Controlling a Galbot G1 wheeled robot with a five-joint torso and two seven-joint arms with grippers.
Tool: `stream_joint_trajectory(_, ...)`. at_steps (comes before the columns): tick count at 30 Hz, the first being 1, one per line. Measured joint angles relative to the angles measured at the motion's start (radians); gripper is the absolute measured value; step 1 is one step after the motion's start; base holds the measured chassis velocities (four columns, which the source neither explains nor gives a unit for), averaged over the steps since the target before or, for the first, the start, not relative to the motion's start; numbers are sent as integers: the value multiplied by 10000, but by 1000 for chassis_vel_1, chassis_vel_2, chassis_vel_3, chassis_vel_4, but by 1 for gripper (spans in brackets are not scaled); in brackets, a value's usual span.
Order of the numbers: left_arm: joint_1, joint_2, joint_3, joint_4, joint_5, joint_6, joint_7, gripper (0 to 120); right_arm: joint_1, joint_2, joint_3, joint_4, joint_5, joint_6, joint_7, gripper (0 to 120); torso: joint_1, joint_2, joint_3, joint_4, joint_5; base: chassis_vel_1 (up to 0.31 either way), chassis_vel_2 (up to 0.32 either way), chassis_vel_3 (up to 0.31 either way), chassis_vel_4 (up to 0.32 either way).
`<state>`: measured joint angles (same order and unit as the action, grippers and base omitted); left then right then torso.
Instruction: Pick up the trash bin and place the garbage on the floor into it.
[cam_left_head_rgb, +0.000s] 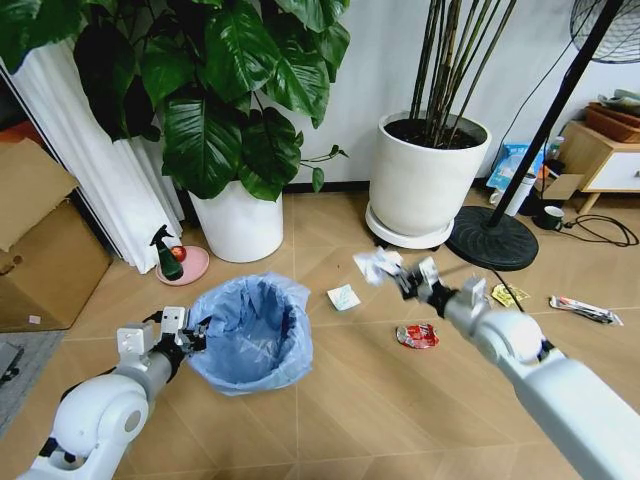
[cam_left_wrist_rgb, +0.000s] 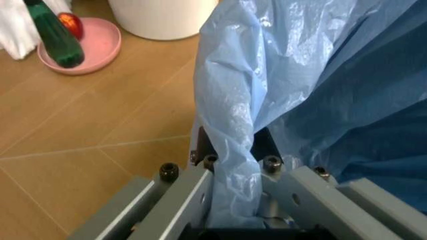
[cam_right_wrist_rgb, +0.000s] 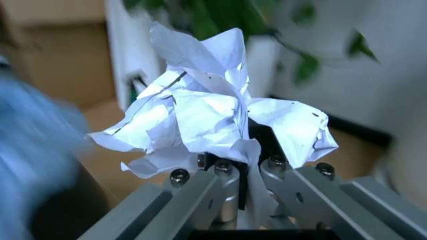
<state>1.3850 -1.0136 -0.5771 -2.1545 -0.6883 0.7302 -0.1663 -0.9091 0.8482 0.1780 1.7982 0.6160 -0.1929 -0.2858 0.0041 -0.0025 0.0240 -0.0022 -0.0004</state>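
The trash bin (cam_left_head_rgb: 250, 335), lined with a crinkly light-blue bag, is held at its left rim by my left gripper (cam_left_head_rgb: 196, 335). In the left wrist view that gripper (cam_left_wrist_rgb: 233, 160) is shut on the bag-covered rim (cam_left_wrist_rgb: 230, 125). My right gripper (cam_left_head_rgb: 405, 280) is raised right of the bin, shut on a crumpled white paper ball (cam_left_head_rgb: 375, 265). The right wrist view shows the paper ball (cam_right_wrist_rgb: 207, 110) pinched between the fingers, with the blue bin (cam_right_wrist_rgb: 33, 150) blurred to one side. More garbage lies on the floor: a white carton piece (cam_left_head_rgb: 343, 297), a red wrapper (cam_left_head_rgb: 417, 336), a yellow wrapper (cam_left_head_rgb: 506, 294) and a long thin wrapper (cam_left_head_rgb: 585, 310).
Two large white plant pots (cam_left_head_rgb: 240, 220) (cam_left_head_rgb: 425, 180) stand behind. A green spray bottle (cam_left_head_rgb: 166, 255) sits on a pink dish (cam_left_head_rgb: 185, 268). A fan's round black base (cam_left_head_rgb: 490, 238), cables (cam_left_head_rgb: 600, 230), a cardboard box (cam_left_head_rgb: 40, 250) at left and a wooden cabinet (cam_left_head_rgb: 610, 160) border the floor.
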Motion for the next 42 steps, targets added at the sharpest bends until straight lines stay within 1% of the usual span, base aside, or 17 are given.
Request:
stream_joint_trajectory(2,-84,85,73,91,-48,7,0,0,384,5,-267,154,247,-92,71,0,0,0,-1,-1,-7,0,0,0,0)
stream_joint_trajectory(4,-496,461,448,399,-168,35,75,0,1812,225,-1453,663,1063,-463,342,0,0,0,0,1,-3,0,0,0,0)
stream_joint_trajectory(6,-658,566,570,484,-242,45,79,0,2199,358,-1865,798,1325,-571,460,0,0,0,-1,1,-17,0,0,0,0)
stream_joint_trajectory(9,-984,736,819,635,-384,51,80,0,2854,629,-2764,960,1869,-780,707,0,1,0,1,2,1,0,0,0,0)
stream_joint_trajectory(10,-1296,853,1069,795,-533,53,79,0,3366,857,-3732,1034,2267,-915,877,0,0,0,0,2,-12,0,0,0,0)
stream_joint_trajectory(14,-1613,935,1270,952,-695,56,77,0,3536,916,-4410,983,2248,-945,837,0,1,0,0,0,-5,0,0,0,0)
stream_joint_trajectory(21,-2089,956,1589,1262,-797,57,68,0,3460,784,-4756,1053,2185,-984,814,0,0,0,0,-2,-6,0,0,0,0)
stream_joint_trajectory(23,-2205,930,1665,1328,-804,57,47,0,3423,711,-4837,1056,2084,-1019,819,3,0,0,0,-2,-4,0,0,0,0)
stream_joint_trajectory(25,-2294,891,1738,1363,-810,57,26,0,3373,589,-5000,1129,1936,-1068,883,13,0,0,-1,-3,-5,0,0,0,0)
stream_joint_trajectory(28,-2302,888,1742,1366,-810,57,22,0,3344,556,-5061,1156,1843,-1074,903,18,-1,0,0,-2,-4,0,0,0,0)
stream_joint_trajectory(32,-2283,902,1696,1368,-811,56,24,0,3308,583,-5124,1158,1674,-1063,977,38,-1,0,-1,-1,-4,0,0,0,0)
stream_joint_trajectory(33,-2283,902,1696,1368,-811,56,24,0,3308,583,-5124,1158,1674,-1063,977,38,-1,0,-1,-1,-4,0,0,0,0)
stream_joint_trajectory(36,-2268,911,1665,1367,-811,57,30,0,3333,619,-5155,1158,1674,-1062,1009,49,-1,2,-1,0,-5,0,0,0,0)
stream_joint_trajectory(37,-2268,911,1665,1367,-811,57,30,0,3333,619,-5155,1158,1674,-1062,1009,49,-1,2,-1,0,-5,0,0,0,0)
stream_joint_trajectory(39,-2244,900,1654,1352,-810,57,32,0,3357,653,-5179,1159,1682,-1059,1054,61,-1,2,-1,0,-5,0,0,0,0)
stream_joint_trajectory(40,-2244,900,1654,1352,-810,57,32,0,3357,653,-5179,1159,1682,-1059,1054,61,-1,2,-1,0,-5,0,0,0,0)
stream_joint_trajectory(42,-2220,889,1647,1330,-808,56,33,0,3350,674,-5151,1181,1691,-1050,1127,69,-1,2,-1,0,-5,0,0,0,0)
